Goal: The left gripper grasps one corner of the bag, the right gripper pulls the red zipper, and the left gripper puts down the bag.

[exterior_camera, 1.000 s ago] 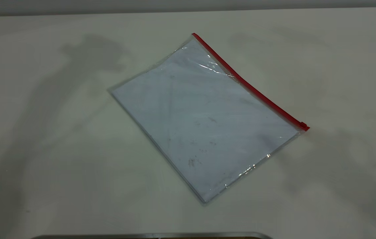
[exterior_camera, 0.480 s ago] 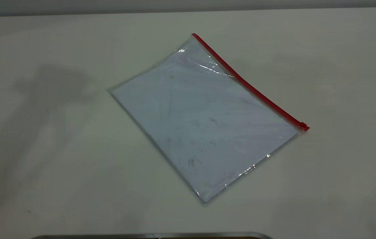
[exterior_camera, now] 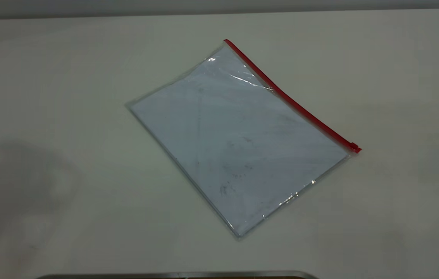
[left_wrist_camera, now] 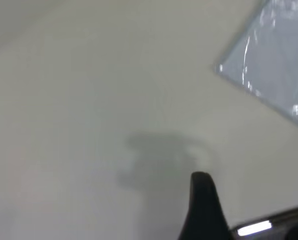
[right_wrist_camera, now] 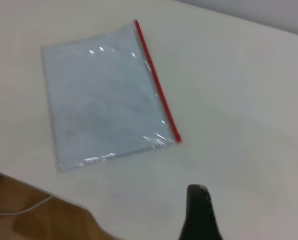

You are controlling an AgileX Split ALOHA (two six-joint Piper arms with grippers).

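Note:
The bag (exterior_camera: 238, 143) lies flat and slanted in the middle of the white table, a clear pouch over pale bluish paper with dark smudges. The red zipper (exterior_camera: 293, 102) runs along its far right long edge, and its slider tab (exterior_camera: 354, 147) sits at the near right corner. Neither gripper shows in the exterior view. The left gripper (left_wrist_camera: 201, 200) hovers over bare table, well apart from a bag corner (left_wrist_camera: 273, 70). High above the near table hangs the right gripper (right_wrist_camera: 198, 210), away from the bag (right_wrist_camera: 104, 95) and its red zipper (right_wrist_camera: 156, 82). Nothing touches the bag.
A metal bar (exterior_camera: 176, 275) runs along the table's near edge. The right wrist view shows the table edge, with wooden floor and a pale cable (right_wrist_camera: 19, 210) beyond it. White table surface (exterior_camera: 49, 97) surrounds the bag on every side.
The arms' shadows have slid farther from the bag, the left one down toward the near left, the right one fading away to the right. The bag has not moved.

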